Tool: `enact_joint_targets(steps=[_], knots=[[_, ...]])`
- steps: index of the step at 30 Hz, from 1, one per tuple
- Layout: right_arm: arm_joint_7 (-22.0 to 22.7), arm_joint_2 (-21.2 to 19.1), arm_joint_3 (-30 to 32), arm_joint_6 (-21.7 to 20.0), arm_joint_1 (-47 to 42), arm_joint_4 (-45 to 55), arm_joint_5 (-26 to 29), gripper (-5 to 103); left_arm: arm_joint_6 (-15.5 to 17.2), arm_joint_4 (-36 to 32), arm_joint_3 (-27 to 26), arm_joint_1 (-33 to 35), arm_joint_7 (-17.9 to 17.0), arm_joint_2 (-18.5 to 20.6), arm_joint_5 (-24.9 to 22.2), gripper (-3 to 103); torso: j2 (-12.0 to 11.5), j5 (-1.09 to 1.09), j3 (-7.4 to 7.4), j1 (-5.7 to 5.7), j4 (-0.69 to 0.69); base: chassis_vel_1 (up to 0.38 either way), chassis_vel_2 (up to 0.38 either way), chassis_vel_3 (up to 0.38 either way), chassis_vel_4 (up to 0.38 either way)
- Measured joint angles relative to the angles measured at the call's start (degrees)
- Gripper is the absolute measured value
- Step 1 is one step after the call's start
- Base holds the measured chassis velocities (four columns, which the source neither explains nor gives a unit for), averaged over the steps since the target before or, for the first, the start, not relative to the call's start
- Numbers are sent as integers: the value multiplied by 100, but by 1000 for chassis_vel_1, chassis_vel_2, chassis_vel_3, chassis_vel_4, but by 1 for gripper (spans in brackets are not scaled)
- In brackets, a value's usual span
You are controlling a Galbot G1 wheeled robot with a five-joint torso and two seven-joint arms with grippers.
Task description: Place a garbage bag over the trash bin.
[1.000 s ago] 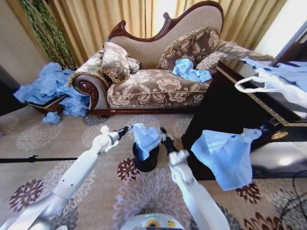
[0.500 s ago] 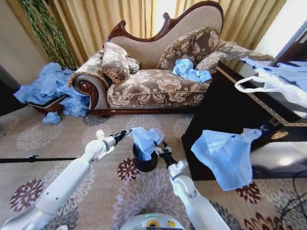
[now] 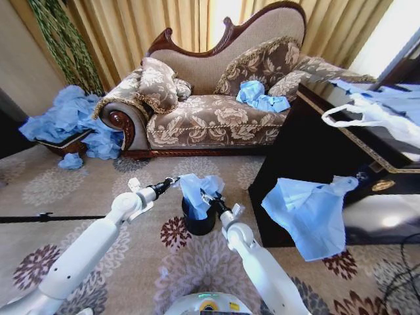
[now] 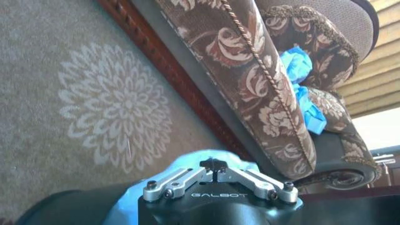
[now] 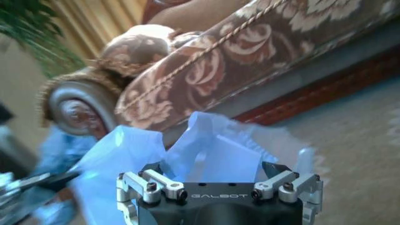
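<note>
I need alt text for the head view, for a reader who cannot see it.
Of two white robot arms, the left holds a light-blue garbage bag above a small black trash bin on a patterned carpet: left end effector at the bag's edge, right end effector against its side. An ornate sofa stands behind.

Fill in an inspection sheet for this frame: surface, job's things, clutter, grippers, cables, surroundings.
Surface: patterned floral carpet.
Job's things: crinkled light-blue plastic garbage bag draped over the small black cylindrical trash bin, not yet spread around the rim.
Clutter: heap of blue bags by the sofa; bigger flat pale-blue bag.
Grippers: left gripper shut on the bag's edge; right gripper open at the bag.
Cables: black cable on the floor.
Surroundings: ornate floral sofa, curtains.
</note>
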Motion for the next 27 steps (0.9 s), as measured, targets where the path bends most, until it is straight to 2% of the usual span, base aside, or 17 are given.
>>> enact_joint_targets(steps=[1, 3, 4, 7, 9, 10, 12, 13, 16, 18, 19, 20, 22, 23, 24, 27], knots=[[326, 67, -57, -156, 166, -65, -87, 100, -4, -80, -58, 81, -19, -19, -5, 0, 0, 0, 0, 0, 2, 0, 0, 0, 0], [467, 100, -99, -242, 242, -110, -120, 103, -7, -129, -100, 130, -27, -33, -6, 0, 0, 0, 0, 0, 1, 0, 0, 0, 0], [633, 143, -174, -330, 325, -182, -148, 100, -10, -184, -152, 210, -38, -49, -6, 0, 0, 0, 0, 0, 1, 0, 0, 0, 0], [720, 187, -237, -446, 389, -243, -156, 97, -10, -233, -223, 301, -44, -71, -6, 0, 0, 0, 0, 0, 1, 0, 0, 0, 0], [727, 245, -272, -565, 461, -345, -149, 88, -10, -284, -311, 410, -55, -111, -5, 0, 0, 1, 0, 0, 0, 0, 0, 0, 0], [727, 245, -272, -565, 461, -345, -149, 88, -10, -284, -311, 410, -55, -111, -5, 0, 0, 1, 0, 0, 0, 0, 0, 0, 0], [772, 273, -307, -695, 561, -415, -130, 78, -11, -371, -393, 528, -59, -135, -6, 0, 0, 1, 0, 0, 0, 0, 0, 0, 0], [772, 273, -307, -695, 561, -415, -130, 78, -11, -371, -393, 528, -59, -135, -6, 0, 0, 1, 0, 0, 0, 0, 0, 0, 0], [973, 274, -454, -853, 673, -393, -98, 62, -7, -518, -501, 755, -59, -156, -6, 0, 0, 1, 0, 0, 0, 0, 0, 0, 0], [1023, 278, -488, -897, 701, -385, -95, 62, -4, -558, -532, 825, -58, -167, -6, 0, 0, 1, 0, 0, 1, 0, 0, 0, 0], [1077, 291, -519, -936, 737, -398, -96, 55, -3, -593, -561, 882, -59, -179, -6, 0, 0, 0, 0, 0, 0, 0, 0, 0, 0], [1196, 334, -563, -964, 803, -479, -122, 45, 0, -673, -620, 1012, -58, -203, -3, 0, 0, 1, 0, 0, 1, 0, 0, 0, 0], [1223, 345, -570, -965, 812, -500, -132, 45, 0, -689, -633, 1040, -57, -208, -1, 0, 0, 1, 0, 0, 1, 0, 0, 0, 0], [1288, 353, -572, -976, 817, -514, -154, 40, 0, -772, -709, 1202, -57, -230, 4, 0, 0, 0, 0, 0, 1, 0, 0, 0, 0], [1288, 353, -572, -976, 817, -514, -154, 40, 0, -772, -709, 1202, -57, -230, 4, 0, 0, 0, 0, 0, 1, 0, 0, 0, 0], [1386, 264, -576, -995, 736, -414, -179, 24, 4, -878, -826, 1458, -41, -257, 23, 0, 0, 1, 0, -1, 1, 0, 0, 0, 0]])
